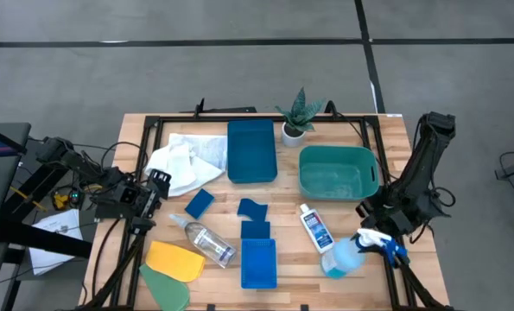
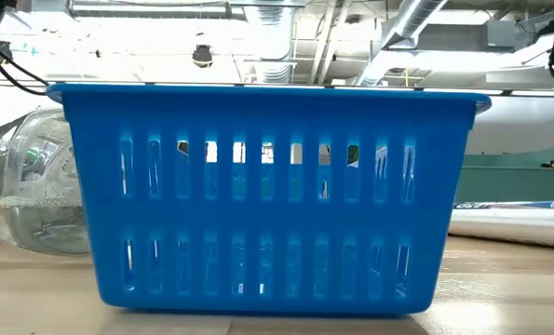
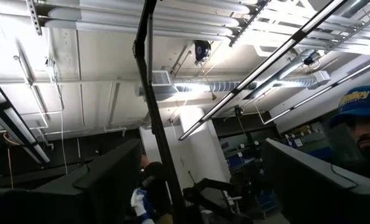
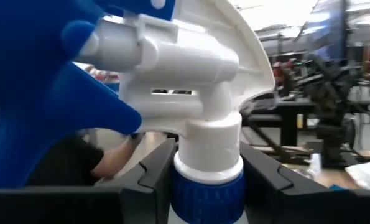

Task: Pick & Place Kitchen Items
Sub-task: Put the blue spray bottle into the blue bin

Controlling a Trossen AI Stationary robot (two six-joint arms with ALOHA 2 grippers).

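Spray bottle (image 4: 203, 143) neck clamped between right hand (image 4: 203, 180) fingers, near table's right edge

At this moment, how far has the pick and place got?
Little looks done: the teal tub holds nothing I can see. In hand: the right gripper is shut on the spray bottle by its neck. Left: the white bottle, clear bottle, sponges, and cloths. The left gripper waits near the white cloth.

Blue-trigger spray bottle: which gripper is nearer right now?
Right. The right gripper is closed around the blue-trigger spray bottle at its neck; the left gripper is across the table beside the white cloth.
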